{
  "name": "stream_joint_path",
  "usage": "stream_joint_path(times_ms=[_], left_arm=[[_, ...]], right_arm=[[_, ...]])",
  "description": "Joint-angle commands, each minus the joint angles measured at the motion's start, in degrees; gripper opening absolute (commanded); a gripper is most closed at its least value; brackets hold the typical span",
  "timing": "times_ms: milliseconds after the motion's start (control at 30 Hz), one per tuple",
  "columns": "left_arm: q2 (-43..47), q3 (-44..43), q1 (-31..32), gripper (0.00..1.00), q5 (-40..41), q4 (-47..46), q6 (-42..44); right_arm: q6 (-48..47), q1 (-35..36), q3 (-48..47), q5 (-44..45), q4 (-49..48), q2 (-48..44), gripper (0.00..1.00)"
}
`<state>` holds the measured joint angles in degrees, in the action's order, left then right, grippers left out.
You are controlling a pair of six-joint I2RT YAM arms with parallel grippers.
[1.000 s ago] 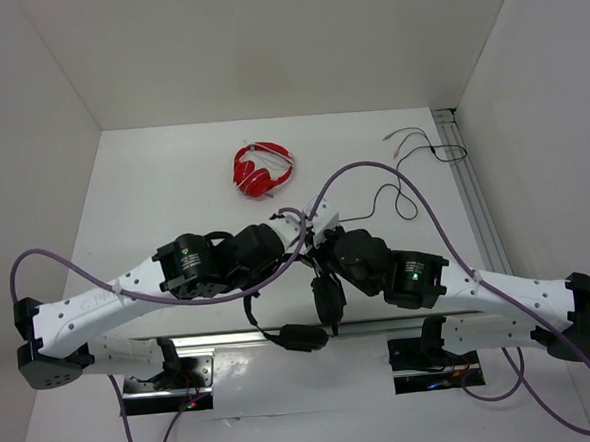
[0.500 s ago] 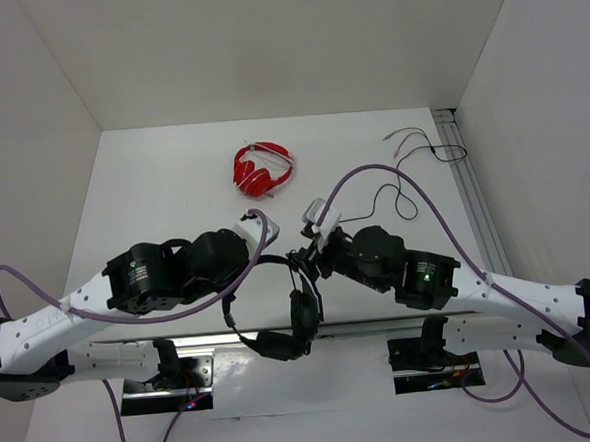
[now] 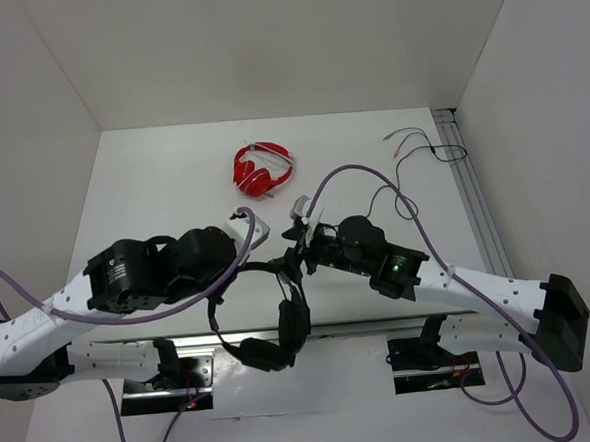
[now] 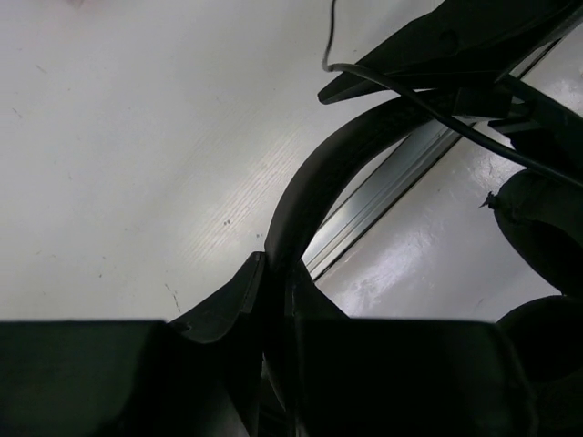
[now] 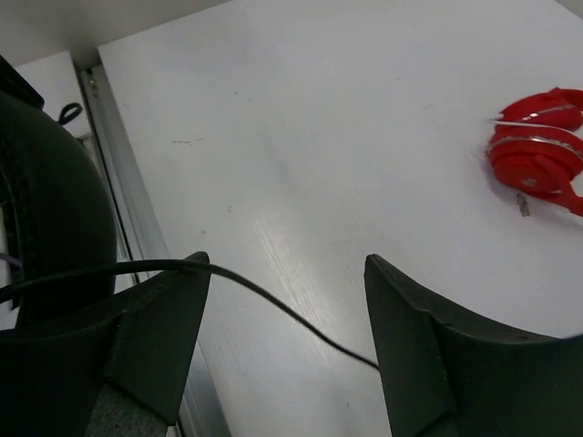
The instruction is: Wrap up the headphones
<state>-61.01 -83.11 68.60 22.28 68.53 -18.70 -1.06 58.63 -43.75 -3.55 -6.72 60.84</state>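
Near rail: an aluminium rail (image 3: 367, 327) runs across the near edge of the table (image 3: 163, 189), in front of the arm bases.
Headphones: the headphones (image 3: 294, 319) are lifted off the table and hang by the headband. Both round earcups dangle low, over the near rail and between the two arms. One earcup fills the left edge of the right wrist view.
Left end effector: the left end effector (image 4: 273, 278) is pinched tight on the thin black headband. The band arches up and away from the fingers in the left wrist view.
Right end effector: the right end effector (image 5: 285, 264) sits just beside the headband, on its right side, with its jaws spread wide and gripping nothing. The thin cable (image 5: 273, 305) crosses the gap between the fingers; whether it touches them cannot be told.
Right arm light: a small green light (image 3: 391, 266) glows on the right arm behind the wrist.
Arm wiring: purple cables (image 3: 372, 171) loop along both arms.
Cable run: beyond the right wrist, the black cable lies slack on the table towards the far right, ending in loose loops with small plugs (image 3: 398, 143) beside a side rail (image 3: 470, 190).
Red headset: smaller red headphones (image 3: 263, 170) lie on the table at the far middle, well apart from both arms.
Writing: no brand or label is legible in any view.
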Motion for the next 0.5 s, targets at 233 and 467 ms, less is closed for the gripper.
stream_joint_path(times_ms=[233, 467], left_arm=[[-2.71, -15.33, 0.13, 0.00, 10.32, 6.09, -14.25], [-0.86, -17.88, 0.13, 0.00, 3.74, 2.58, -14.26]], right_arm=[[5.01, -8.53, 7.00, -18.06, -14.97, 3.93, 0.77], [6.15, -10.20, 8.68, -19.65, -22.53, 9.29, 0.78]])
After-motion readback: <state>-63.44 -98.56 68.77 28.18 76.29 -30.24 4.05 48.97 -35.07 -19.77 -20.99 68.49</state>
